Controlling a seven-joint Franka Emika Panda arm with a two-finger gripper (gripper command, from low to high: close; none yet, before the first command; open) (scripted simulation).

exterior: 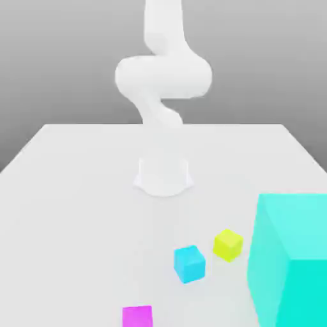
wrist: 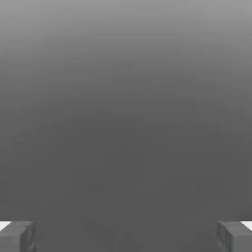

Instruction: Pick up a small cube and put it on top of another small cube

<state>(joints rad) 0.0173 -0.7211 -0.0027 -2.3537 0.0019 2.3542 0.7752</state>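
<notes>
Turquoise cube (exterior: 290, 258): huge, nearest the exterior cam w/ the magenta one, near-right corner of table, runs off the exterior view's right edge. Not a task piece.
Table (exterior: 76, 191): white, flat; arm base sits mid-table, farther back.
Arm (exterior: 163, 73): white Panda, rises from base (exterior: 163, 174), bends high above the far-centre of table.
Gripper (wrist: 126, 236): fingertips (wrist: 17, 236) sit at opposite edges of the hand view, wide apart, nothing between them. Hand cam looks at plain grey, no cube under it.
Small cube (exterior: 190, 264): sky-blue, flat on table, near side, just right of centre in exterior view. Untouched.
Yellow cube (exterior: 228, 244): just beside the blue one, to its right and a bit farther; between blue and turquoise. Small gap, not touching.
Magenta cube (exterior: 137, 316): nearest edge, left of blue, well apart.
Blue vs gripper: judged well apart; cube lies nearer the cam than the base, hand not over it yet.
Step in hand: approach, prob. just starting.
Doing it well: bring hand over blue cube, line fingers w/ two opposite faces, come straight down; mind yellow neighbour and big turquoise block on the right side.
</notes>
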